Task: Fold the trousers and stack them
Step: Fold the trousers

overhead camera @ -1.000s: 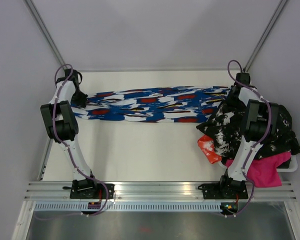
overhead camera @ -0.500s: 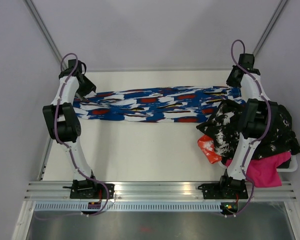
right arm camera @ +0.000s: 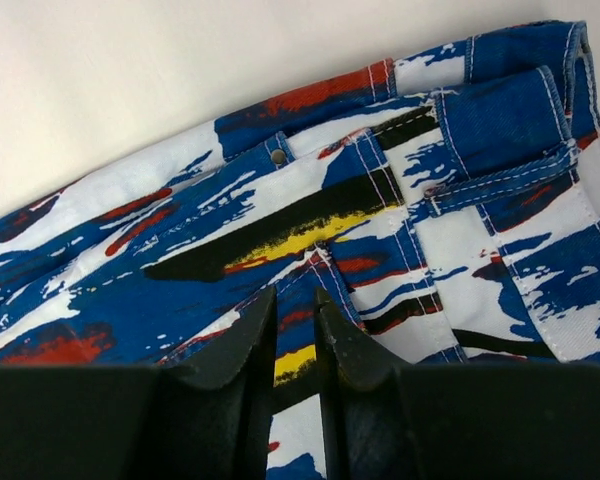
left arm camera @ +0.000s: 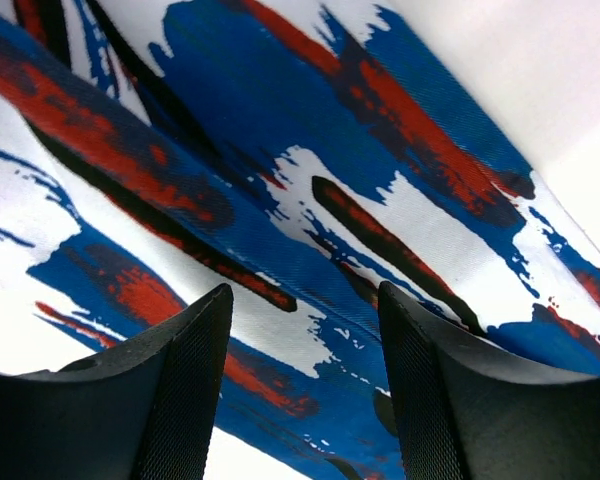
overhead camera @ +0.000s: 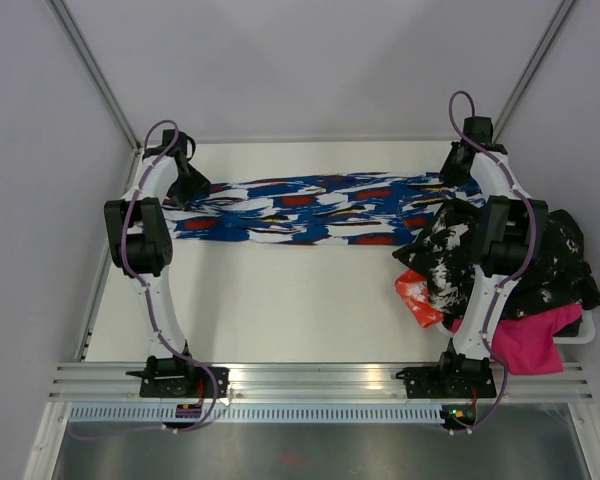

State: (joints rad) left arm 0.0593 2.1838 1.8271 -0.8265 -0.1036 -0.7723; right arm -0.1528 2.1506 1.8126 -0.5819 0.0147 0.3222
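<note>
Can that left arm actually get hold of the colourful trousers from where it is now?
Probably yes. The left gripper hangs open right above the trousers, at their left end, with nothing between its fingers and the cloth.

White table (overhead camera: 280, 300), trousers (overhead camera: 310, 210) spread flat (lengthwise), clothes heap (overhead camera: 510, 270) beside

Top view looks down from behind both bases; wrist views sit close over opposite ends of the trousers (overhead camera: 310, 210), shared with overhead.
</note>
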